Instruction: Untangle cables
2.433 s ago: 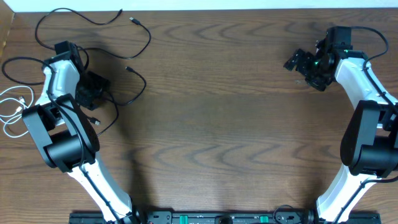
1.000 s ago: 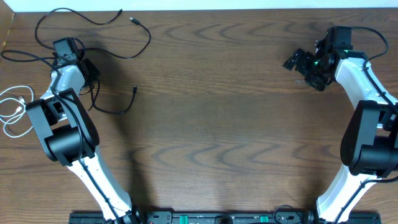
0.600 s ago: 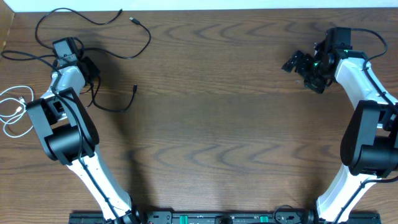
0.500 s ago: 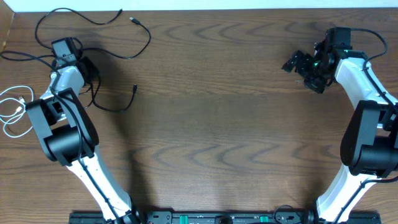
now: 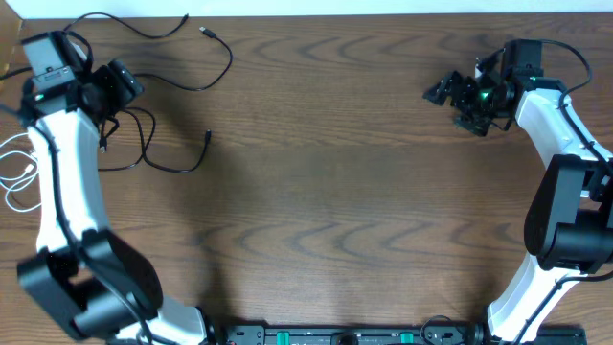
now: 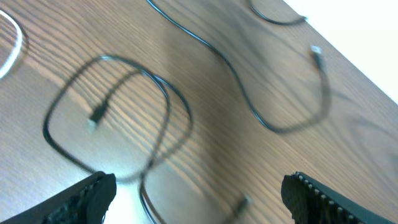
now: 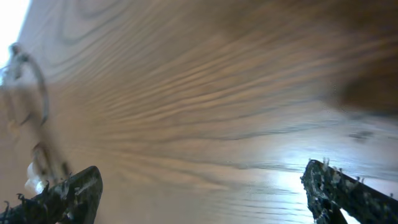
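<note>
Three cables lie at the table's far left. The long black cable point(image 5: 230, 59) loops along the back edge, and its plug point(image 6: 317, 51) shows in the left wrist view. A short black cable point(image 5: 172, 169) lies coiled point(image 6: 112, 118) just below my left gripper point(image 5: 123, 84). That gripper hangs above the coil, open, with nothing between its fingertips point(image 6: 202, 202). The white cable point(image 5: 11, 144) lies at the left edge, partly hidden by the arm. My right gripper point(image 5: 448, 98) hovers open and empty over bare wood at the far right point(image 7: 205, 193).
The short black cable's free plug point(image 5: 209, 137) points toward the back edge of the table. Thick black robot wires point(image 5: 565, 53) hang at the right arm. The back edge of the table point(image 5: 306, 15) meets a white wall.
My left gripper has opened, let go of the short black cable, and swung up and to the left. The right gripper has shifted slightly left.
</note>
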